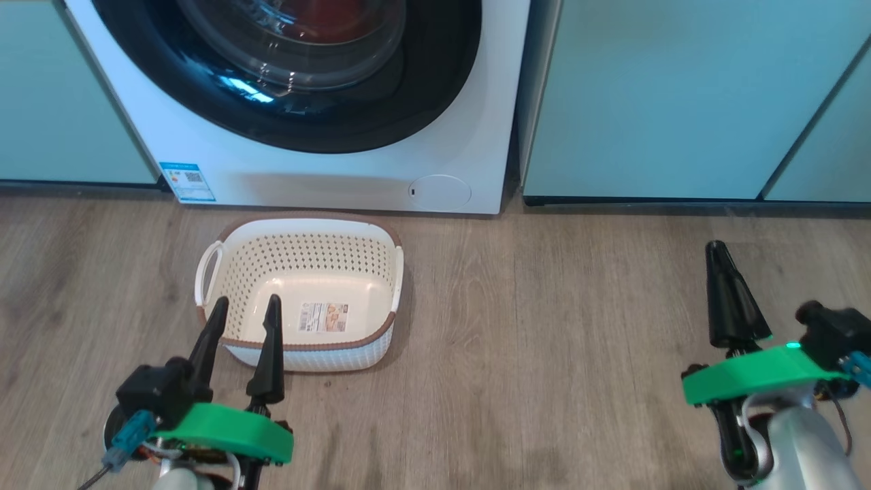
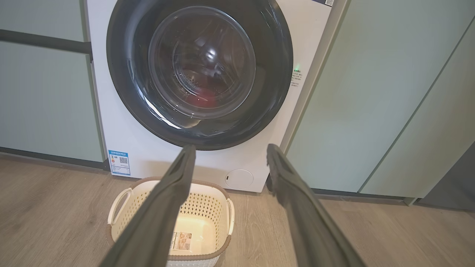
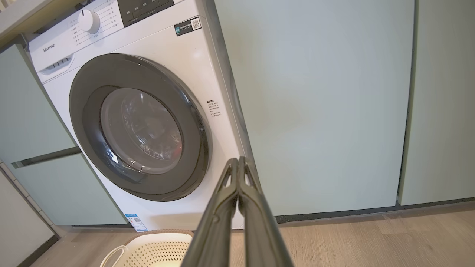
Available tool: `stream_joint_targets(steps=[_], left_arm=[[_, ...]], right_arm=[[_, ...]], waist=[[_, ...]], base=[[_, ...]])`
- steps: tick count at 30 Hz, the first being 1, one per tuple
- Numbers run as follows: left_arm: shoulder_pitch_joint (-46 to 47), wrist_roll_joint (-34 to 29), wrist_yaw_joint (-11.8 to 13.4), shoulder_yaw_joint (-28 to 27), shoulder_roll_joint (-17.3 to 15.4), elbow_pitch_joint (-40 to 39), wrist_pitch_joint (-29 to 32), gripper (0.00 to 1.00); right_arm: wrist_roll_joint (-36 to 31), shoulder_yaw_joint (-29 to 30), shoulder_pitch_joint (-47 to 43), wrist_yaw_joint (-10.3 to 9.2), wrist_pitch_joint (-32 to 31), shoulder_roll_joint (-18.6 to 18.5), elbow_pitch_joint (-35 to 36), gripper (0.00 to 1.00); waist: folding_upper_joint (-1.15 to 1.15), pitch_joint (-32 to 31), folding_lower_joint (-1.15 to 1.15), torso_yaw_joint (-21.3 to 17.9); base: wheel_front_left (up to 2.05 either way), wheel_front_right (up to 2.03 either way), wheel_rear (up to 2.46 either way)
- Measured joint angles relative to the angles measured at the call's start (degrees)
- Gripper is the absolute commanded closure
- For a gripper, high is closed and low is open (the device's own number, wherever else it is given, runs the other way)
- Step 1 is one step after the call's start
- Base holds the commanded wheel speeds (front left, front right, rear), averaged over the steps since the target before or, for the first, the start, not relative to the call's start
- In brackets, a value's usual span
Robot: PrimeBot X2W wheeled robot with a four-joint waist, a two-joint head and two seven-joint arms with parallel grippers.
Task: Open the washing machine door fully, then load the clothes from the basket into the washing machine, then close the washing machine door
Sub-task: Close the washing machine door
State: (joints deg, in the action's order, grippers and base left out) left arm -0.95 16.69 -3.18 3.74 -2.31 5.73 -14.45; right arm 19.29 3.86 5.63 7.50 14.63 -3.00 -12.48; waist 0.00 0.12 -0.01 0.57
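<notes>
Left claw [image 1: 247, 299] low above the floor [image 1: 544, 306], fingers spread wide, empty, tips at the near rim of the basket [image 1: 306, 262]; right claw [image 1: 716, 248], well apart, pinched tight on nothing.

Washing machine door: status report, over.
Left gripper open, right gripper shut, both empty. Washing machine door closed, red garment inside; basket empty. Nothing blocking the door.
</notes>
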Motion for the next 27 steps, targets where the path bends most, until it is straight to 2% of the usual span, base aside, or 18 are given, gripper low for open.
stream_joint_targets(steps=[3,4,5,9,12,14,17,27], left_arm=[[-0.4,0.0,0.4,0.0,0.0,0.3,0.0,0.00],[-0.4,0.0,0.4,0.0,0.0,0.4,0.0,0.00],[-0.5,0.0,0.4,0.0,0.0,0.5,0.0,0.00],[-0.6,0.0,0.6,0.0,0.0,0.8,0.0,0.00],[-0.7,4.1,2.4,-0.6,0.0,1.2,0.0,0.00],[-1.0,1.0,2.2,-0.2,-0.2,1.2,0.0,0.00],[-1.6,-0.1,2.2,0.7,-0.1,1.3,0.0,0.00],[-1.6,0.4,2.4,1.8,-0.1,1.4,0.0,0.00]], right_arm=[[0.7,1.1,-1.0,0.00,0.0,0.1,0.6,1.00],[1.2,1.1,-1.3,0.00,0.0,0.1,0.8,0.55],[1.3,1.1,-1.6,0.00,0.0,0.1,0.9,0.00],[1.4,1.6,-2.3,0.00,0.0,0.2,0.9,0.00],[1.4,2.1,-2.7,0.00,0.0,0.2,0.9,0.00],[1.4,2.1,-2.7,0.00,0.0,0.2,0.8,0.00],[1.1,1.8,-2.7,0.00,0.0,0.2,0.7,0.00],[0.9,1.3,-2.7,0.00,0.0,0.2,0.7,0.00]], waist=[[0.00,-0.3,0.00,-0.5],[0.00,-0.3,0.00,-0.6],[0.00,-0.4,0.00,-0.7],[0.00,-0.7,0.00,-0.8],[0.00,-0.8,0.00,-0.6],[0.00,-0.9,0.00,-0.5],[0.00,-1.0,0.00,-0.3],[0.00,-1.3,0.00,0.0]], base=[[0.00,0.00,0.00],[0.00,0.00,0.00],[0.00,0.00,0.00],[0.00,0.00,0.00],[0.00,0.00,0.00],[0.00,0.00,0.00],[0.00,0.00,0.00],[0.00,0.00,0.00]])
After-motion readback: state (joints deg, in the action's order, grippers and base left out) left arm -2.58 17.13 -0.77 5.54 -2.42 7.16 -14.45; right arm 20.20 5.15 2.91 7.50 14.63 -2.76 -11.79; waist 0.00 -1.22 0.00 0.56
